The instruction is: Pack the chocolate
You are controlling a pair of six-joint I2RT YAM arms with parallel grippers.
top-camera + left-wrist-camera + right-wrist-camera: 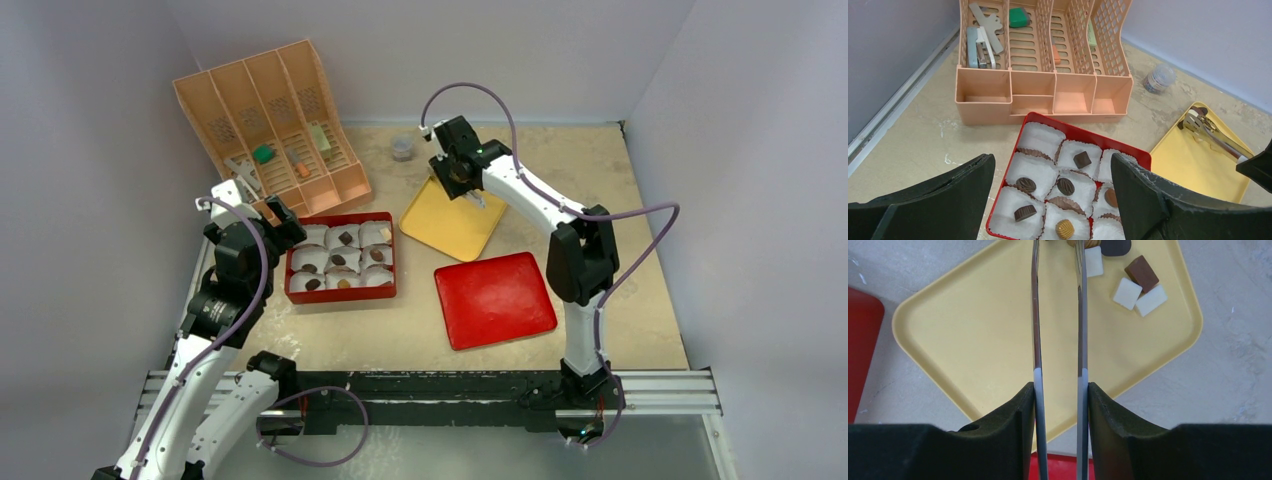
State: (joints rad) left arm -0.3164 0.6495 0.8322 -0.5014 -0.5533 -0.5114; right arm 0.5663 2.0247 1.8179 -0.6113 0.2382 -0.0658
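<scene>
The red box [1083, 134] holds white paper cups, several with a chocolate [1082, 159] in them; it also shows in the top view [340, 297]. My left gripper [1052, 162] is open and empty, hovering over the box's left side [285, 218]. My right gripper [1060, 387] is shut on the metal tongs [1037, 315], which reach over the yellow tray [973, 330]. Loose white and brown chocolates [1127, 293] lie at the tray's far corner. The tong tips are at a tan piece at the frame's top edge; I cannot tell whether they grip it.
A peach slotted organizer [270, 120] with a green block [262, 153] and small tools stands behind the box. A small jar [402, 148] sits at the back. The red lid [494, 298] lies in front of the yellow tray [440, 225].
</scene>
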